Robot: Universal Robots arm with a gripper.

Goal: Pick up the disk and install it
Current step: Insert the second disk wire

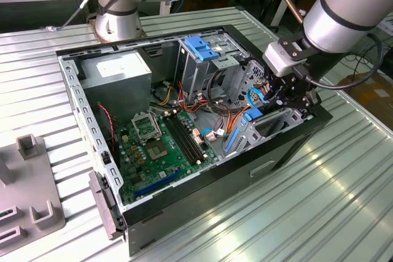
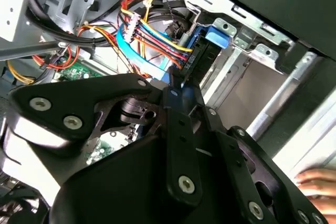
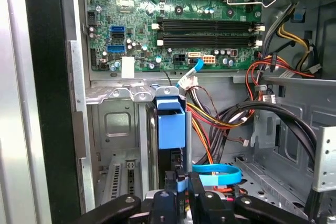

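The disk (image 3: 169, 129) stands on edge in the narrow metal bay at the case's front corner, with its blue plastic rail facing out. In the second wrist view the disk (image 2: 202, 51) is a dark slab with a blue tab, just past the black fingers. My gripper (image 3: 182, 184) is slightly open at the disk's near edge, one finger on each side. In the exterior view the gripper (image 1: 288, 93) hangs over the case's corner at that view's right, above the disk's blue rail (image 1: 253, 115).
The open computer case (image 1: 295, 145) lies on a ribbed metal table. Inside it are the green motherboard (image 1: 156, 145), a grey power-supply box (image 1: 116, 72), a blue bracket (image 1: 201, 47) on the metal cage and bundles of cables (image 3: 236, 114). A person's fingers (image 2: 315, 182) rest near the case.
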